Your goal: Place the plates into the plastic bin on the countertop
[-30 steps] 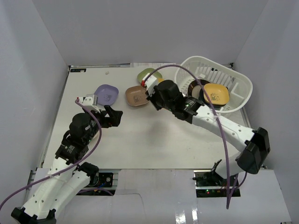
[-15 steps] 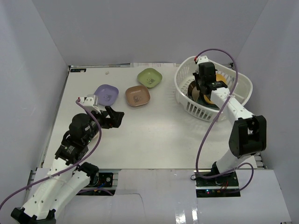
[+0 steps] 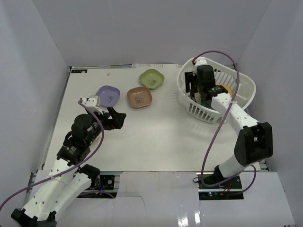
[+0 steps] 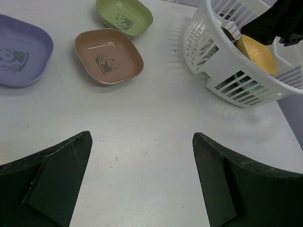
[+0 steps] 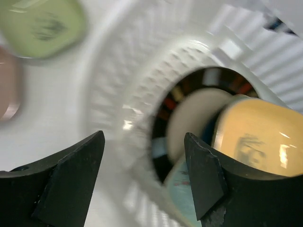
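Note:
The white slotted plastic bin [image 3: 240, 100] stands at the back right of the countertop [image 3: 156, 137]. Inside it lie a yellow dish [image 5: 255, 137], a round dark-rimmed plate [image 5: 189, 106] and a pale teal tray [image 5: 182, 187]. My right gripper [image 3: 191, 88] hangs open over the bin's left rim [image 5: 123, 94], with nothing between its fingers. On the counter sit a lavender dish [image 3: 108, 95], a brown dish [image 3: 139, 97] and a green dish [image 3: 151, 78]. My left gripper [image 3: 114, 118] is open over bare counter, short of the brown dish [image 4: 109, 56].
Pale grey panels wall the counter on the left, back and right. The right arm's purple cable [image 3: 222, 54] loops above the bin. The right wrist view is blurred by motion.
The right arm swung from beside the brown and green dishes over to the bin, and its jaws have opened there. The left arm has hardly moved.

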Robot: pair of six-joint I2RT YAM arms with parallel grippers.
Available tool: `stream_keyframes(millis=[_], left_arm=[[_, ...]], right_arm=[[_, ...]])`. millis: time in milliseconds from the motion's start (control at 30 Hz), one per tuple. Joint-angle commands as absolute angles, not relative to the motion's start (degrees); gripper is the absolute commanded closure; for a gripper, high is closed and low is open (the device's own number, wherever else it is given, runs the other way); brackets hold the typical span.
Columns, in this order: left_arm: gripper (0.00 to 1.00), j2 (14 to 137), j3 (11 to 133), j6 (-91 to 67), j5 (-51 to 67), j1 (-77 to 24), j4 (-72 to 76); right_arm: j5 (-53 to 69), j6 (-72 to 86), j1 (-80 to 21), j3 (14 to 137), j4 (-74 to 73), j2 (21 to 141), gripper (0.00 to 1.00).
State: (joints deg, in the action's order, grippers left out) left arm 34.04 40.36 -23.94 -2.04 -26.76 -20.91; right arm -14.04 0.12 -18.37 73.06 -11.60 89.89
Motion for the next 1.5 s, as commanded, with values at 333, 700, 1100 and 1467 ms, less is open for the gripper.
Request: stream_keyframes(millis=[333, 700, 1100, 1467], left_arm=[[0.02, 24.7, 46.22, -25.58, -13.88, -26.1, -16.62], [0.02, 20.57, 42.55, -24.0, -14.59, -26.1, -13.36], [0.02, 19.78, 41.22, -23.12, -11.95, -26.28, -13.18], [0.02, 20.21, 41.13, -22.76, -12.39, -26.89, -13.18]], right_arm=[[-7.83, 24.95, -56.15, 72.93, 14.23, 104.48, 0.27], [-4.22, 34.27, -65.83, 98.6, 13.54, 131.3, 0.26], [-6.15, 37.88, -66.62, 113.83, 6.85, 145.11, 0.62], [-22.31, 23.83, -63.38, 79.42, 17.49, 108.05, 0.92]])
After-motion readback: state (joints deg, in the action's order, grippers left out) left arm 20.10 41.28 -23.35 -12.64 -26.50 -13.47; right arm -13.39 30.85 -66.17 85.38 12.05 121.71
